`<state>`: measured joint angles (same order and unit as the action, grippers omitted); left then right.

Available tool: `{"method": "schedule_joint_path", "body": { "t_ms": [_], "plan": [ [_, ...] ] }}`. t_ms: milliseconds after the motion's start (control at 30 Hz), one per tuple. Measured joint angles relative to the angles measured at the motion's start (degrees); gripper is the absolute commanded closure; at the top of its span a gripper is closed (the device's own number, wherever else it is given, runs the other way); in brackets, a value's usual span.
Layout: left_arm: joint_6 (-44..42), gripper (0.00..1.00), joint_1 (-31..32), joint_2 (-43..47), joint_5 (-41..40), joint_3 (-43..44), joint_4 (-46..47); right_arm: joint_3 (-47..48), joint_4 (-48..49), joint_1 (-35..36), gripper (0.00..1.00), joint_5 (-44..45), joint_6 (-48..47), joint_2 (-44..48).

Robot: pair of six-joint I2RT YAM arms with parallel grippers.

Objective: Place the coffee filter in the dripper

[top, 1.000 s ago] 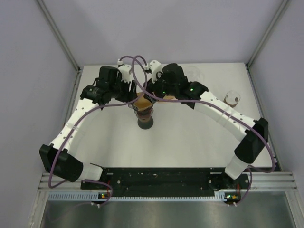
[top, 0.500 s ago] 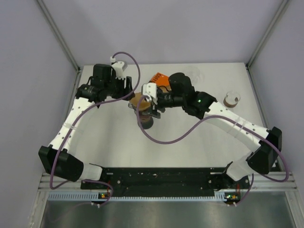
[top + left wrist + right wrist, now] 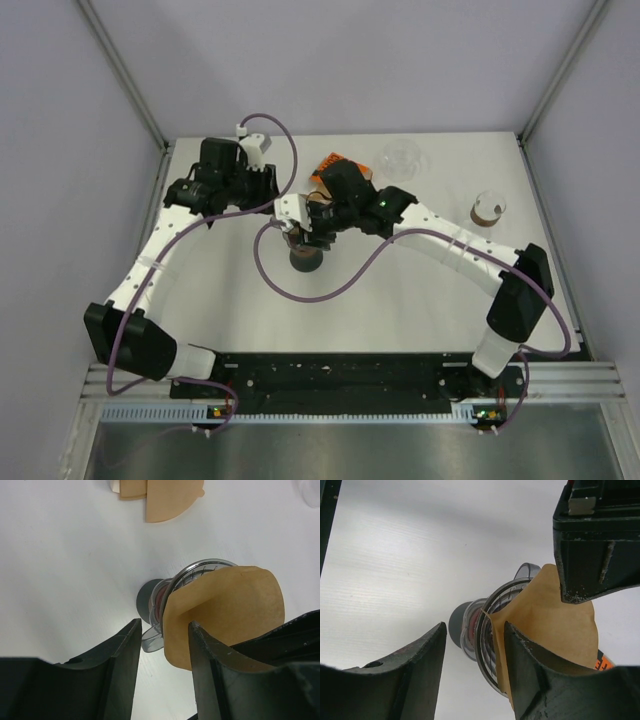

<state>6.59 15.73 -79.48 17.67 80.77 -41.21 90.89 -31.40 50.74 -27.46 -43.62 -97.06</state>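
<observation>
Both my pairs of jaws meet at the dripper (image 3: 200, 564), which stands on the table (image 3: 60, 555) straight ahead of them. My left jaws are spread, with nothing clamped between them. The near edge of the brown coffee filter (image 3: 227, 612) reaches into their gap, just beside one finger (image 3: 215, 670), and the rest fans out behind that finger. My right jaws are spread too, with the filter's folded edge just inside one of their fingers (image 3: 540, 680).

The filter stands in the dripper's mouth, tilted, most of it above the metal rim. I cannot tell how deep it sits.

Beyond my left jaws a few spare filters (image 3: 160, 497) lie flat on the table. An orange packet (image 3: 330, 163) lies just behind my right wrist, and a clear glass vessel (image 3: 402, 157) sits farther off to its right.
</observation>
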Motion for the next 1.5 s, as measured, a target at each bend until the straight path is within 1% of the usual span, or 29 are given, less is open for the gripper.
{"method": "schedule_joint_path", "body": {
  "t_ms": [100, 167, 300, 567, 800, 967, 1133, 1200, 1267, 1367, 1500],
  "plan": [
    [0.2, 0.59, 0.0, -0.8, 0.4, -0.3, 0.4, 0.4, -0.6, 0.1, 0.59, 0.2, -0.4, -1.0],
    [0.2, 0.60, 0.0, -1.7, 0.5, -0.5, 0.5, 1.1, -1.0, 0.1, 0.62, 0.3, -0.7, -1.9],
    [0.4, 0.61, 0.0, -2.6, 0.5, -0.6, 0.6, 1.1, -1.1, 0.1, 0.67, 0.3, -1.4, -3.3],
    [0.4, 0.62, 0.0, -2.9, 1.0, -0.8, 0.6, 1.1, -1.1, 0.1, 0.69, 0.2, -2.1, -4.2],
    [0.3, 0.61, 0.0, -3.3, 1.4, -1.3, 0.7, 1.1, -0.4, 0.1, 0.73, -0.4, -2.4, -5.9],
    [0.3, 0.62, 0.2, -3.6, 1.9, -1.3, 0.7, 1.1, 0.6, 0.0, 0.72, -1.0, -2.3, -6.5],
    [0.1, 0.63, 0.3, -4.6, 2.3, -1.3, 0.7, 1.1, 0.5, -0.4, 0.68, -1.7, -2.0, -6.5],
    [-0.2, 0.65, 0.6, -5.4, 2.3, -1.3, 0.5, 1.1, 0.5, -0.6, 0.62, -2.1, -1.8, -6.5],
    [-0.4, 0.71, 0.9, -5.9, 2.2, -1.3, 0.2, 1.1, 0.5, -0.7, 0.57, -2.4, -1.4, -6.5],
    [-0.7, 0.78, 1.3, -6.3, 1.9, -1.3, -0.3, 1.1, 0.5, -0.7, 0.50, -2.9, -0.1, -6.5],
    [-0.8, 0.78, 1.3, -6.3, 1.8, -1.1, -0.4, 0.9, 2.3, -1.4, 0.42, -4.8, 3.1, -6.2]
  ]
}}
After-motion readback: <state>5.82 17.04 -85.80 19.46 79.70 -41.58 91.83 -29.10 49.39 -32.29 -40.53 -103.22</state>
